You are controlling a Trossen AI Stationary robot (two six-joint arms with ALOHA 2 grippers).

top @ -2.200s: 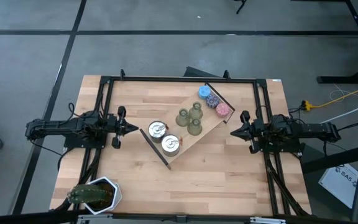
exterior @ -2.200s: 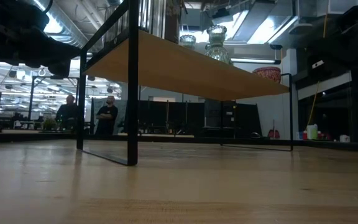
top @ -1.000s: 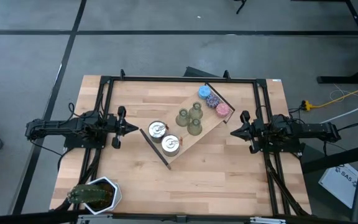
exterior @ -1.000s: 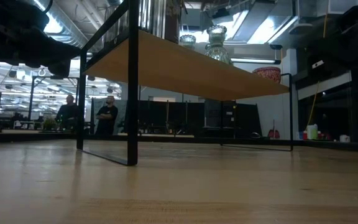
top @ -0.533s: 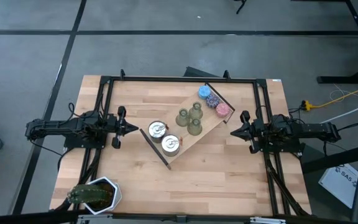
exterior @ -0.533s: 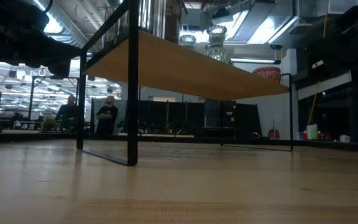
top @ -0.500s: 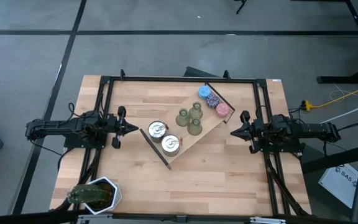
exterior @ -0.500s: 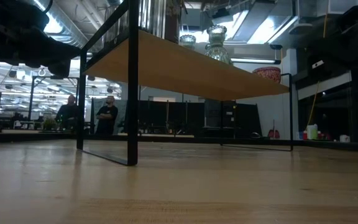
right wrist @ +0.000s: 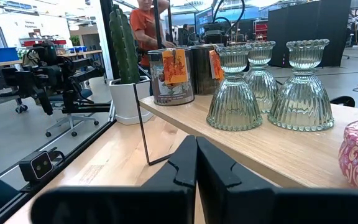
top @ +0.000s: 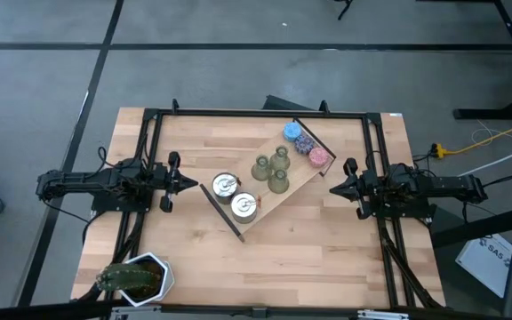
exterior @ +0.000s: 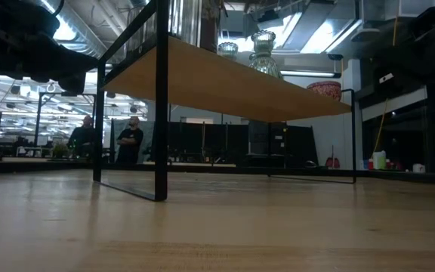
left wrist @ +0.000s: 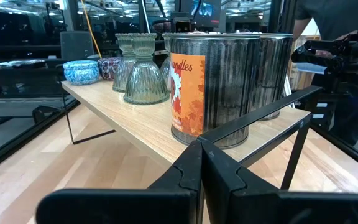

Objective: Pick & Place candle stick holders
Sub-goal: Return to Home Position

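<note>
Nothing has moved: left tool (top: pixel 193 184) and right tool (top: pixel 332 188), pinched together, sit clear of the shelf (top: pixel 274 203) bearing candle stick holders (top: pixel 272 168).

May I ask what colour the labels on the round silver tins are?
Orange with leaf shapes: the round silver tin's label, best in the left wrist view.

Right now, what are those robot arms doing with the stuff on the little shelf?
Nothing is being held at this moment. The three candle stick holders stand upright, close together, in the middle of the shelf, between two silver tins and three glittery pucks. The left end effector and the right end effector are both shut and empty, each parked off to its own side of the shelf and pointing toward it.
</note>
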